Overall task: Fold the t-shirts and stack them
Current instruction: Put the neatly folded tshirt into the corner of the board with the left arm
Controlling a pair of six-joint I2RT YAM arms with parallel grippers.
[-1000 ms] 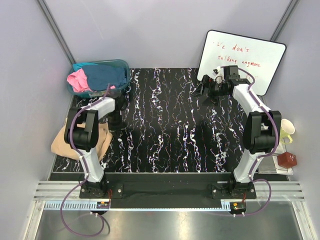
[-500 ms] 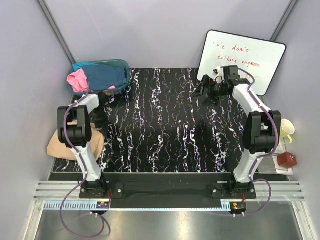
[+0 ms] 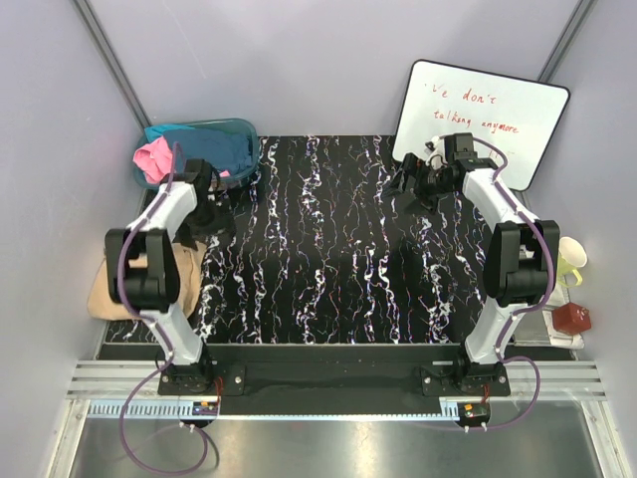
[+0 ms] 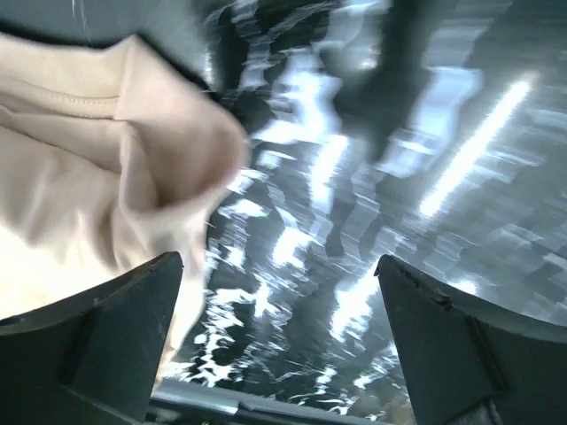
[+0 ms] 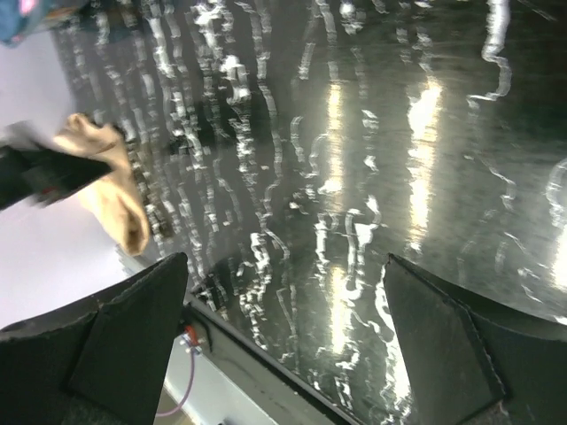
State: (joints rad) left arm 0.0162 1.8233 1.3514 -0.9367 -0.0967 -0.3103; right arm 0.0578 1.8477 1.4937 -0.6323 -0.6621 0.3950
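Note:
A light tan t-shirt (image 3: pixel 107 291) lies bunched at the table's left edge, partly hanging over it; its folds fill the upper left of the left wrist view (image 4: pixel 80 177) and show small in the right wrist view (image 5: pixel 113 181). My left gripper (image 3: pixel 211 217) (image 4: pixel 279 345) hovers open just right of it, with nothing between the fingers. A pink t-shirt (image 3: pixel 153 159) and a dark teal-blue t-shirt (image 3: pixel 214 147) lie crumpled in the tub. My right gripper (image 3: pixel 410 184) (image 5: pixel 283 341) hangs open over the back right of the table, holding nothing.
The see-through teal tub (image 3: pixel 244 134) stands at the back left corner. A whiteboard (image 3: pixel 498 110) with red writing leans at the back right. A yellow mug (image 3: pixel 569 261) and a red object (image 3: pixel 572 319) sit off the table's right edge. The black marbled tabletop (image 3: pixel 328 249) spreads between the arms.
My left gripper dragged the tan t-shirt to the left edge, opened and let go of it, then moved back toward the tub. The right arm barely moved.

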